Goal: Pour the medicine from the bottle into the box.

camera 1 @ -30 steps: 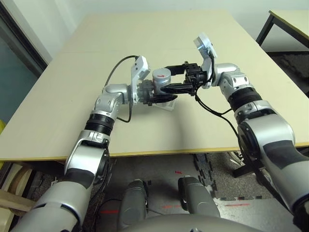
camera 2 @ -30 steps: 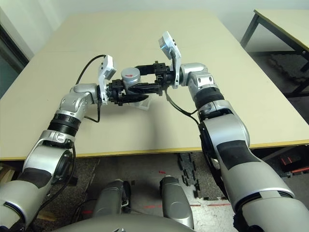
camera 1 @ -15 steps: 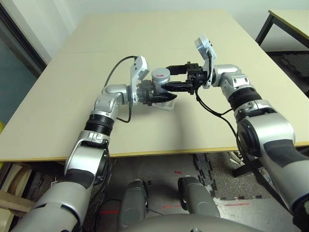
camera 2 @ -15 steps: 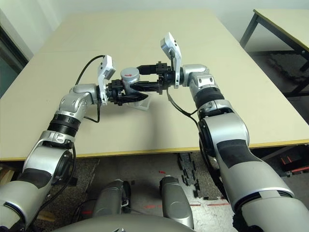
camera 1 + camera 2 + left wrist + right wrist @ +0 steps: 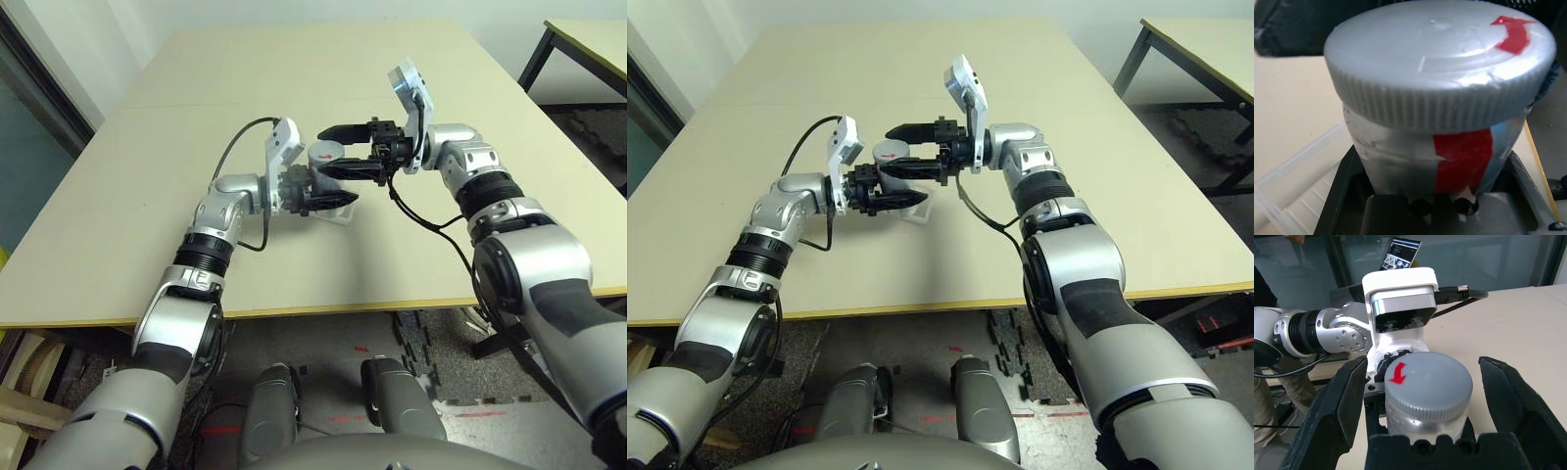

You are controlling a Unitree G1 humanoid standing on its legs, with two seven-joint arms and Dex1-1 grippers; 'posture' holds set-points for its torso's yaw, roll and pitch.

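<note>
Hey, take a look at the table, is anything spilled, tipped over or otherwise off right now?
Nothing stands out. The small silvery-grey bottle with a red stripe stands upright in the shut left gripper, its ribbed grey cap still on. The open right gripper straddles the cap. The clear plastic box sits flat beside it; no pellets visible.

No readable text or numbers, a red arrow mark on the bottle cap

Both arms reach inward — left gripper clamped, right gripper spread wide.
</note>
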